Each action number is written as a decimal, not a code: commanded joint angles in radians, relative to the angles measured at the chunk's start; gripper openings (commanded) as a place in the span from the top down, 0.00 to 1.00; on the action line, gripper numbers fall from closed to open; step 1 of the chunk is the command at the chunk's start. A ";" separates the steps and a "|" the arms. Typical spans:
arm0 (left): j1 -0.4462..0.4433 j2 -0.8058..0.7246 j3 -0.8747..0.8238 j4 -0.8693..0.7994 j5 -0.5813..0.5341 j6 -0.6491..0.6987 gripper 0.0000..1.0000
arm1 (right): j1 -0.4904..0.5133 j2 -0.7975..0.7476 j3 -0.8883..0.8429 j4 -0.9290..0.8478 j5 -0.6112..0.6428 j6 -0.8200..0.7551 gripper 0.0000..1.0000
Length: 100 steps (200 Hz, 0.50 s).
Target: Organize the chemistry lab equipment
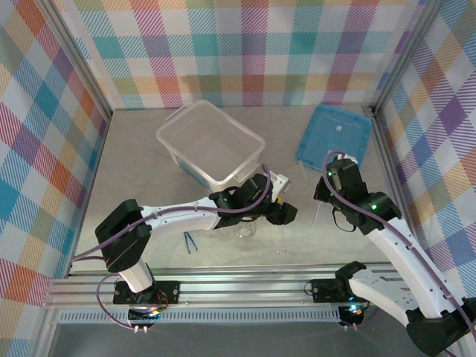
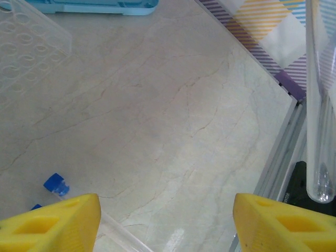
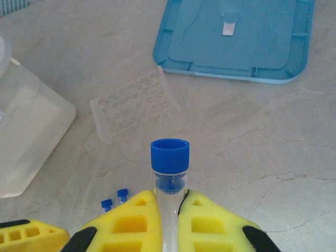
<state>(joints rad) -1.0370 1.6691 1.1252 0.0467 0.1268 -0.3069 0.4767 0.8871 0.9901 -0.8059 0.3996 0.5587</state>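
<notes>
My right gripper (image 3: pixel 170 202) is shut on a thin clear tube with a blue cap (image 3: pixel 169 156), held upright above the table. From above, the right gripper (image 1: pixel 325 195) is right of centre and the tube (image 1: pixel 317 216) hangs below it. My left gripper (image 2: pixel 165 210) is open over bare tabletop with nothing between its fingers. From above, the left gripper (image 1: pixel 281 212) is close to the left of the right one. Two more blue-capped tubes (image 3: pixel 115 199) lie on the table beside it. A clear glass flask (image 1: pixel 245 229) stands under the left arm. Dark blue tweezers (image 1: pixel 190 242) lie near the front.
A large translucent box (image 1: pixel 210 141) stands at the back centre, and a flat blue lid (image 1: pixel 335 134) lies at the back right. A clear plastic well plate (image 3: pixel 136 105) lies between the box and the lid. Aluminium rails (image 1: pixel 238 286) run along the near edge.
</notes>
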 commanded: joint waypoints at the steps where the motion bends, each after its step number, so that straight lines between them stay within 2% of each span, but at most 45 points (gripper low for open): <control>1: 0.013 -0.006 0.015 0.065 0.057 -0.029 0.32 | -0.004 0.001 0.033 0.008 -0.007 -0.025 0.90; 49: 0.014 0.001 0.017 0.130 0.131 -0.078 0.32 | -0.004 0.018 0.020 0.047 -0.034 -0.003 0.90; 100: 0.016 0.032 0.013 0.225 0.211 -0.160 0.36 | -0.004 0.042 0.018 0.104 -0.077 0.029 0.90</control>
<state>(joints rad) -1.0313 1.6779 1.1252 0.1795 0.2695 -0.4038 0.4767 0.9203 1.0004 -0.7494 0.3546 0.5648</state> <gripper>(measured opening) 0.641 0.105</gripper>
